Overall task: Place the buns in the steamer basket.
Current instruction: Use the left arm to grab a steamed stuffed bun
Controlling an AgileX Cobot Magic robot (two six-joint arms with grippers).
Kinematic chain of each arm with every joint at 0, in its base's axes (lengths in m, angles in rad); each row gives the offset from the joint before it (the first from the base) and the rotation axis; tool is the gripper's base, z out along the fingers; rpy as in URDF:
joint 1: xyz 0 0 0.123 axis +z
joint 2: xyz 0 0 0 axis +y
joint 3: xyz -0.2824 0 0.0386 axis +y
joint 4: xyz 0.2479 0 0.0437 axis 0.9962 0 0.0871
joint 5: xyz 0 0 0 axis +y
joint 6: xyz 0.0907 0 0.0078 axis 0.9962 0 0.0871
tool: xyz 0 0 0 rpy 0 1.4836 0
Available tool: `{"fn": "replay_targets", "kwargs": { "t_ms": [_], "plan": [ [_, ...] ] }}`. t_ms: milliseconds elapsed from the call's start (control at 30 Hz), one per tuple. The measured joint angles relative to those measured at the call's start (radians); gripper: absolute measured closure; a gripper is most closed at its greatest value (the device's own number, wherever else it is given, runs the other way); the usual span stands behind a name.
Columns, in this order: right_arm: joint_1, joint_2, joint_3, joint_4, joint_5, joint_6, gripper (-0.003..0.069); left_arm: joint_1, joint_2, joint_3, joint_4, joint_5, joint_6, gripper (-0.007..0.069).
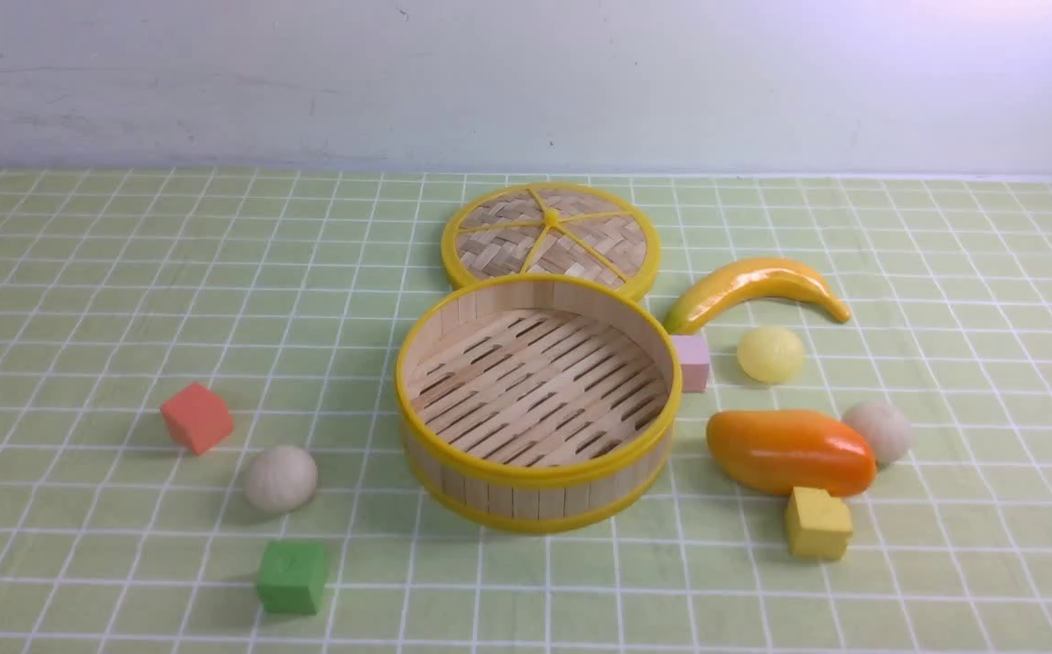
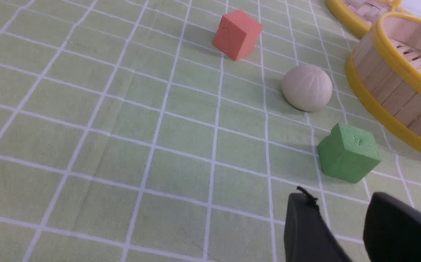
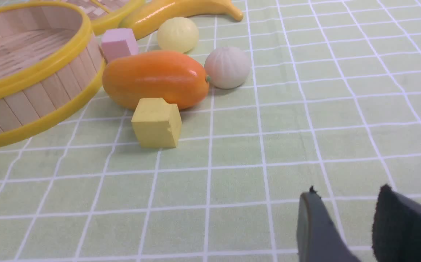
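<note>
**Left hand**: the fingers stand apart with nothing between them, and no object is gripped. The green cube lies just ahead of this hand. The left off-white bun sits farther ahead, beyond the green cube, and the red cube lies beyond that bun. The steamer basket stands ahead of the hand and toward the robot's right, well apart from the fingers.

**Right hand**: the fingers are likewise parted and the hand holds nothing. The yellow cube lies ahead of it, toward the robot's left. This cube appears to touch the mango, but contact cannot be confirmed. The right off-white bun rests just beside the mango's stem end. The pale yellow bun lies farther ahead, near the banana and the pink cube.

**Task objects:** all three buns rest on the tabletop, outside the basket. The lid lies flat on the basket's far side from both hands.
</note>
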Motion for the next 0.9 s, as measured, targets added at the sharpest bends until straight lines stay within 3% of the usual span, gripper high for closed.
{"fn": "replay_targets", "kwargs": {
  "t_ms": [767, 833, 900],
  "plan": [
    [0.000, 0.000, 0.000, 0.000, 0.000, 0.000, 0.0420, 0.000, 0.000, 0.000, -0.009, -0.030, -0.005, 0.0386],
    [0.000, 0.000, 0.000, 0.000, 0.000, 0.000, 0.0420, 0.000, 0.000, 0.000, -0.083, -0.084, -0.045, 0.0386],
    [0.000, 0.000, 0.000, 0.000, 0.000, 0.000, 0.0420, 0.000, 0.000, 0.000, -0.238, -0.166, -0.151, 0.0386]
  ]
}}
